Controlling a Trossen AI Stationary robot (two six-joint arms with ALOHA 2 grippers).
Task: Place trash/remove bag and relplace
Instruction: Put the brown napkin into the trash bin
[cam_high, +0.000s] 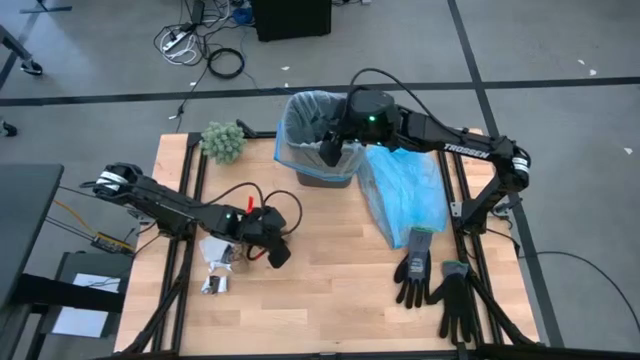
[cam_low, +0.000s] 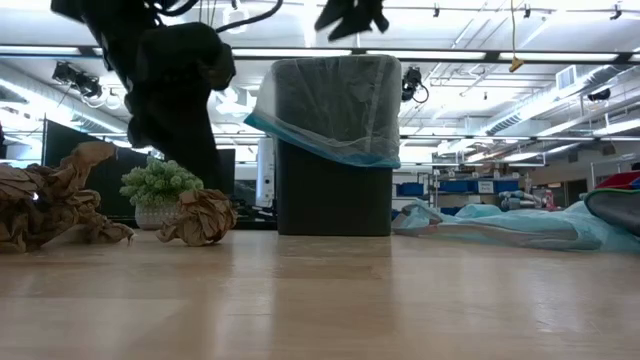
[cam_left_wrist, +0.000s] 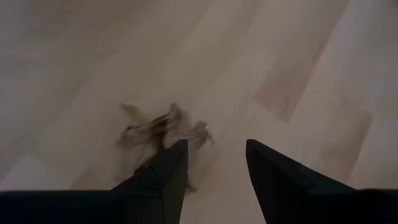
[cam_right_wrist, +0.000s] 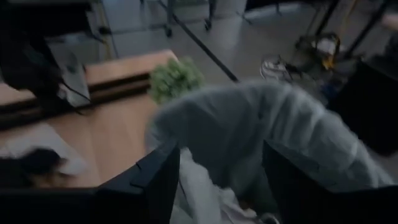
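Observation:
The black bin (cam_high: 322, 172) stands upright at the table's far middle. The thin translucent bag (cam_low: 330, 110) lines it, its rim folded down over the bin's outside. My right gripper (cam_high: 330, 152) hovers open over the bin's mouth; in the right wrist view (cam_right_wrist: 221, 180) pale crumpled material (cam_right_wrist: 199, 196) lies inside below it. My left gripper (cam_high: 277, 252) is open, low over the table's left middle, beside a brown scrap (cam_left_wrist: 160, 127). More trash lies on the table nearby: crumpled white paper (cam_high: 217, 250), a shiny silver piece (cam_high: 213, 285) and brown paper (cam_low: 50, 205).
A light-blue plastic bag (cam_high: 405, 195) lies spread to the right of the bin. Two black gloves (cam_high: 435, 280) lie near the table's right near corner. A green fuzzy clump (cam_high: 224, 142) sits at the far left corner. Bare wood (cam_high: 330, 290) spans the near middle.

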